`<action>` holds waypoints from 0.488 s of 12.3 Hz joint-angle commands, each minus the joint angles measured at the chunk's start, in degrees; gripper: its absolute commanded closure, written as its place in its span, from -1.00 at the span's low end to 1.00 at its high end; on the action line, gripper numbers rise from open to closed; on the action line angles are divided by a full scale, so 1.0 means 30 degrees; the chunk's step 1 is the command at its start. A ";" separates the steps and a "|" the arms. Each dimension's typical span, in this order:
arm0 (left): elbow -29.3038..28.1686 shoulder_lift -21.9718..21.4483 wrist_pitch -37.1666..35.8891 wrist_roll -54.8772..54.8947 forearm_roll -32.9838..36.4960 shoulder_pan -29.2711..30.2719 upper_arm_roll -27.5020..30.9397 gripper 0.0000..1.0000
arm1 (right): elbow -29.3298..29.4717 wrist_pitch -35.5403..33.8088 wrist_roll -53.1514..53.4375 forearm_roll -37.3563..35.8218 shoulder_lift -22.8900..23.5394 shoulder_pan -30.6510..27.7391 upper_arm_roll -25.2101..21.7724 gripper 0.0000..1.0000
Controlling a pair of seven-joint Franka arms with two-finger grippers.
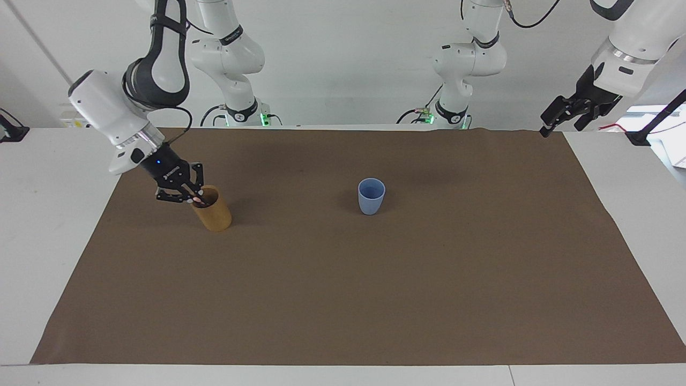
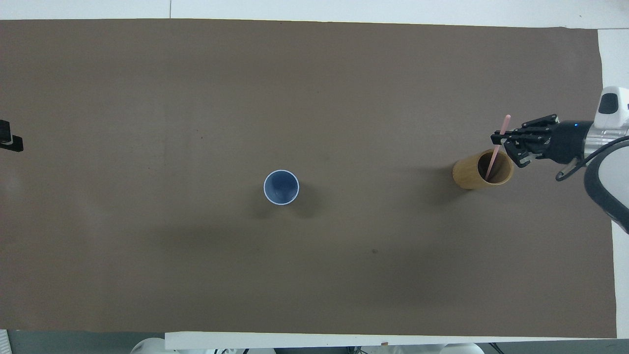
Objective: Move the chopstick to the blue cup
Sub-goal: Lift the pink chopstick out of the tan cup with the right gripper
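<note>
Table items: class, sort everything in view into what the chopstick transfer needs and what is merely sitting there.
Needed:
- chopstick
- blue cup
- right tool, shut on the chopstick

Merely there:
- tan cup
- brown mat
- left tool, waiting

A brown mat [image 2: 314, 275] covered nearly the whole table [image 2: 344, 10], whose white surface showed along the edge farthest from the robots. The blue cup [image 2: 281, 187] stood upright near the mat's middle. Toward the right arm's end of the mat, a tan cup [image 2: 467, 172] stood with the pink chopstick [image 2: 493, 158] slanting out of its mouth. The right gripper [image 2: 502, 137] was over that cup's rim, its fingertips pinched on the stick's upper part. The blue cup and tan cup stood well apart.
</note>
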 commanded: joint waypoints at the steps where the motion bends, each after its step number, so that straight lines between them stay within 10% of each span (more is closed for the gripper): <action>1: 0.0197 0.0072 -0.0370 0.0100 -0.0042 0.0239 -0.0145 -1.00 | 0.3907 -0.3701 0.4842 -0.2540 -0.0829 0.0138 0.0301 1.00; 6: 0.0197 0.0072 -0.0370 0.0100 -0.0042 0.0239 -0.0145 -1.00 | 0.7472 -0.2174 1.5945 -0.3423 0.0694 0.4756 0.0596 1.00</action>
